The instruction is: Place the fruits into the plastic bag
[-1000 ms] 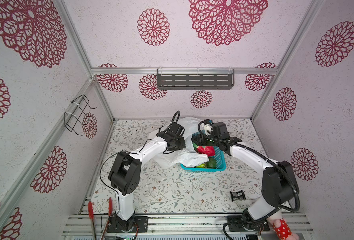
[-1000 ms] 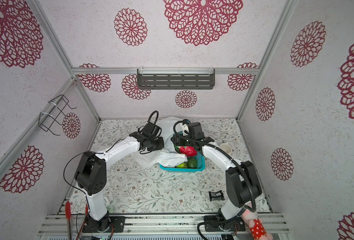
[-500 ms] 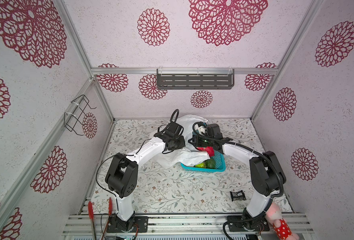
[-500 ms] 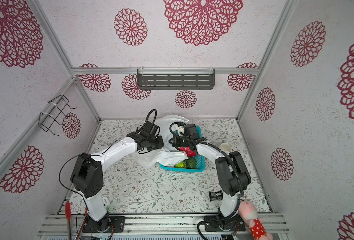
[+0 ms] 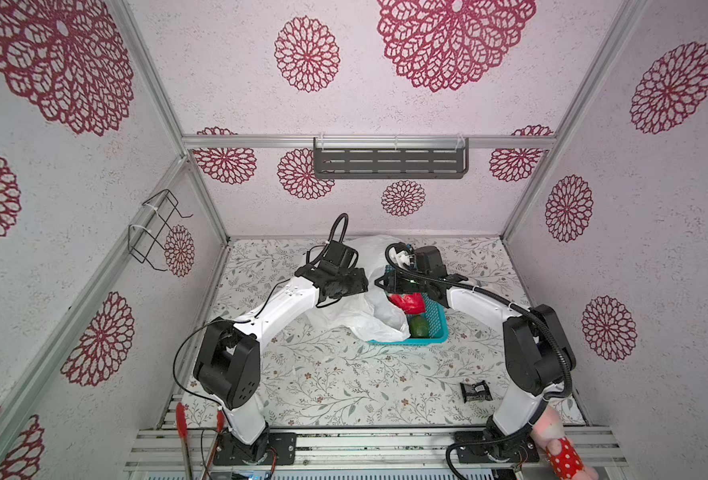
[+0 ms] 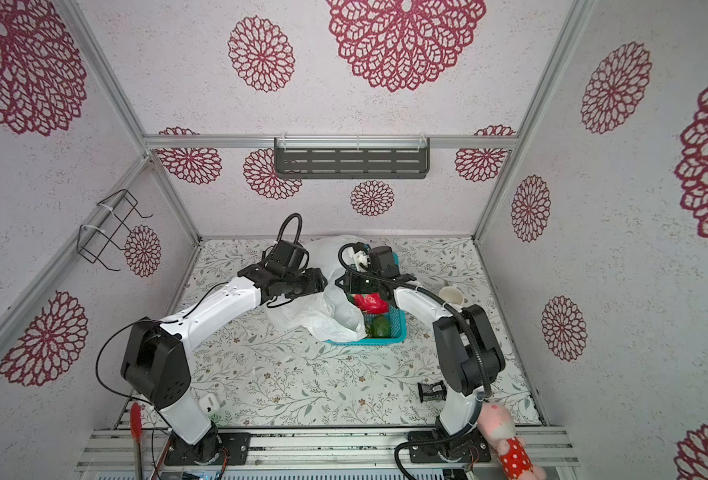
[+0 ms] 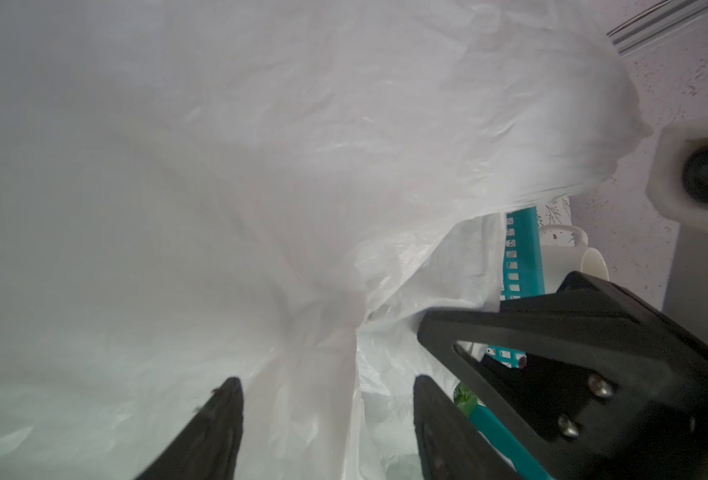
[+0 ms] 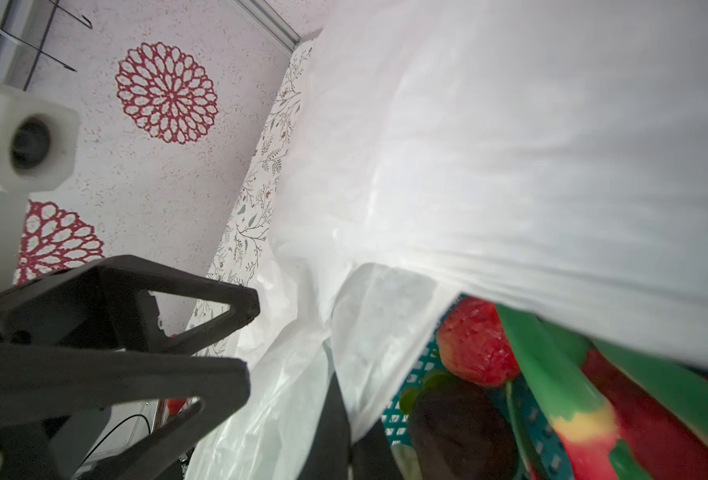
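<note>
A red-pink dragon fruit [image 5: 406,302] sits unbagged in the teal perforated basket [image 5: 406,341], part-draped by the crinkly translucent white plastic bag [image 5: 356,313]. Beyond, the left gripper [image 7: 325,384] has just opened off the bag; the right gripper [image 8: 346,432], newly shut, pinches it.

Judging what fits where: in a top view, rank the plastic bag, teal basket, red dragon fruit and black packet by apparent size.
1. plastic bag
2. teal basket, partly covered by it
3. red dragon fruit and black packet: alike; fruit partly hidden, so unranked
</note>
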Motion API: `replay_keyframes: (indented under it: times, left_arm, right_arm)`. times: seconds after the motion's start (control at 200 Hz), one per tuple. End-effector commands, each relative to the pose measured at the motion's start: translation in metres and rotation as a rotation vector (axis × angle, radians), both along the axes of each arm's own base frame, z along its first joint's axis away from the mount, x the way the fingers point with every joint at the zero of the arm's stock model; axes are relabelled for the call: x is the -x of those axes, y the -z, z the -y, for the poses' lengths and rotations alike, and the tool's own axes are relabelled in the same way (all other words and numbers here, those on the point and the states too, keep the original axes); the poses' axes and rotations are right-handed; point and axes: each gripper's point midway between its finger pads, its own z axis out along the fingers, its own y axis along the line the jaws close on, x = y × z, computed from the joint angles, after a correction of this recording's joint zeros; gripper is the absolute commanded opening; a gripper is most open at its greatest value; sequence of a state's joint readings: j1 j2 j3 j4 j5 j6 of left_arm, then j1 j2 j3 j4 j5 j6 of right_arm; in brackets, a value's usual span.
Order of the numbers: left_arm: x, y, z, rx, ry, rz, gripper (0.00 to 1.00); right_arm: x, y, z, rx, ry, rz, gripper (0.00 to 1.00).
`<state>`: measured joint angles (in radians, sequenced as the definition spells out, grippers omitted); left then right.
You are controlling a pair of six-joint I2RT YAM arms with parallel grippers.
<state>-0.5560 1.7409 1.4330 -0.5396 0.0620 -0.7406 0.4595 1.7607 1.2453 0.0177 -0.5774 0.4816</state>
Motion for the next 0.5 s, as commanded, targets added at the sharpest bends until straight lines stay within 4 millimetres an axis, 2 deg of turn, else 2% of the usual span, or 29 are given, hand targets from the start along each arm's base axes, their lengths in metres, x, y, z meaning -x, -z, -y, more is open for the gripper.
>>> replay_keyframes:
  times: [0.0, 0.18, 0.255, 0.31, 0.38, 0.435, 0.495]
  left_arm:
    - [0.003, -0.006, 0.0, 0.002, 0.012, -0.001, 0.67]
    - [0.018, 0.008, 0.009, -0.039, 0.079, -0.062, 0.71]
    - [0.022, 0.017, 0.007, -0.084, 0.091, -0.104, 0.69]
    - [0.025, 0.021, 0.008, -0.098, 0.1, -0.122, 0.62]
    - [0.026, 0.024, 0.009, -0.099, 0.103, -0.131, 0.47]
    - [0.025, 0.02, 0.009, -0.094, 0.1, -0.125, 0.34]
    - [0.025, 0.013, 0.009, -0.083, 0.101, -0.105, 0.24]
  right_arm:
    - [0.001, -0.05, -0.003, -0.03, -0.014, 0.114, 0.0]
    - [-0.002, -0.054, -0.005, -0.017, -0.013, 0.112, 0.0]
    - [-0.002, -0.053, -0.005, -0.008, -0.008, 0.112, 0.0]
    - [-0.002, -0.053, -0.004, -0.004, -0.006, 0.114, 0.0]
    - [-0.002, -0.052, -0.004, 0.002, -0.005, 0.113, 0.0]
    - [-0.003, -0.051, -0.002, 0.014, -0.001, 0.113, 0.0]
    - [-0.003, -0.048, 0.0, 0.034, 0.008, 0.111, 0.0]
